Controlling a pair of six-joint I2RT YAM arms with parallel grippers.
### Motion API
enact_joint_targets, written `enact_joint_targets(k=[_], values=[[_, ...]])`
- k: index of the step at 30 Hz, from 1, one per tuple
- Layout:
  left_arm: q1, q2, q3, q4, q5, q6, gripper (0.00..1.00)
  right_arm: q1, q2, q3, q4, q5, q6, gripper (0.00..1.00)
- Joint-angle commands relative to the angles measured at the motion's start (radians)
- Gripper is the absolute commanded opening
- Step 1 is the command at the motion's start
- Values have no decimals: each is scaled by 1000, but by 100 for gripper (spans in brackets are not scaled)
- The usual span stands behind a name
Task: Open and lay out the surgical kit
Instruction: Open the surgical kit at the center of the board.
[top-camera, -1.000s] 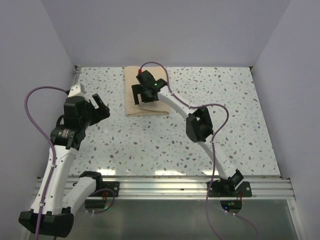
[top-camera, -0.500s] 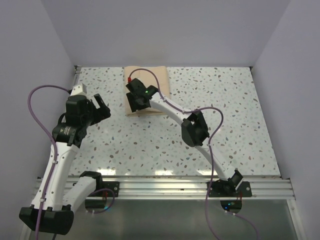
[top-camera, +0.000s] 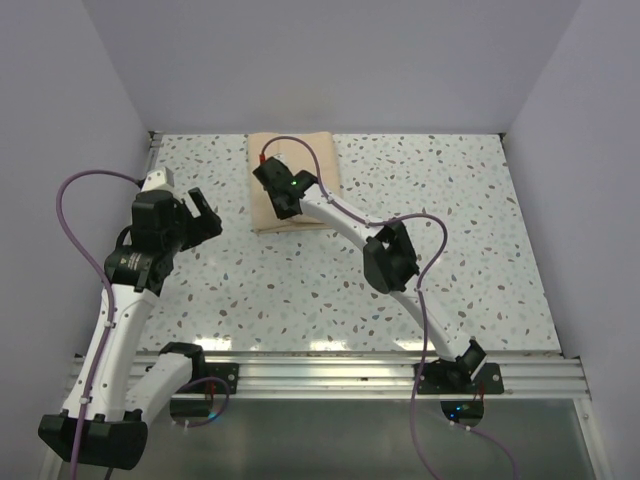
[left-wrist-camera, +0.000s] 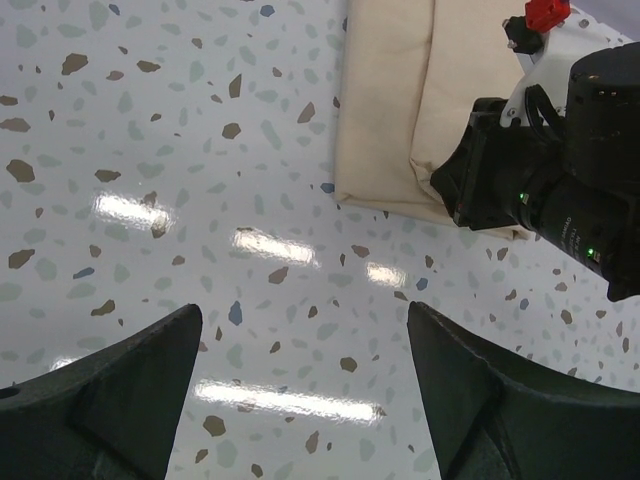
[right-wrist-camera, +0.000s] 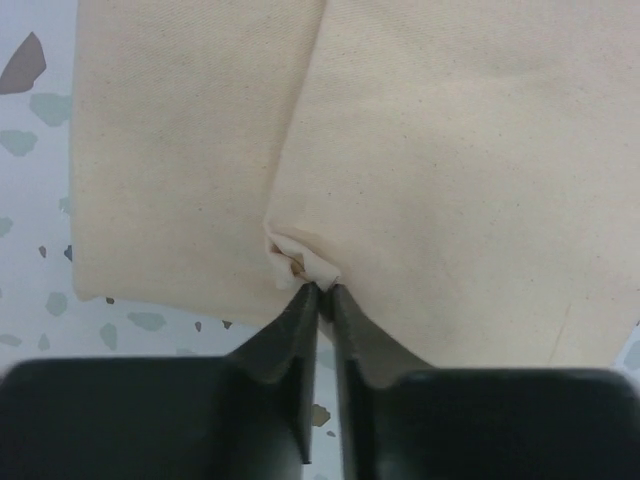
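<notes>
The surgical kit (top-camera: 312, 158) is a folded tan cloth bundle lying at the back middle of the speckled table. In the right wrist view the kit (right-wrist-camera: 460, 140) shows an upper flap overlapping a lower layer. My right gripper (right-wrist-camera: 322, 290) is shut on the puckered corner of that flap at the bundle's near edge. From above, the right gripper (top-camera: 279, 208) sits over the bundle's near left part. My left gripper (top-camera: 201, 216) hovers open to the left of the bundle, nothing between its fingers. In the left wrist view the kit (left-wrist-camera: 385, 110) lies ahead of the open left gripper (left-wrist-camera: 305, 312).
White walls close the table on the left, back and right. An aluminium rail (top-camera: 320, 372) runs along the near edge, carrying both arm bases. The right arm's white link (left-wrist-camera: 560, 195) covers the bundle's near right part. A purple cable (top-camera: 70, 215) loops beside the left arm.
My right gripper has shifted only slightly at the bundle's near edge and gone from open to shut on the flap corner. The left arm has barely moved.
</notes>
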Motion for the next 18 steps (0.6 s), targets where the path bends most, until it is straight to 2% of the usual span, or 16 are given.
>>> enact_joint_targets(k=[1, 2, 6, 9, 18], values=[[-5, -5, 18, 5, 23, 25, 87, -8, -42, 13, -30, 56, -14, 7], [-5, -5, 19, 5, 22, 27, 87, -8, -43, 13, -33, 54, -18, 0], [-5, -2, 39, 3, -3, 43, 88, -12, -85, 3, -24, 36, -5, 0], [-7, 16, 70, 3, -20, 66, 87, -43, -175, -40, 8, 45, 41, 0], [-25, 171, 134, 55, -57, 115, 87, -208, -483, -256, 37, 223, 108, 0]])
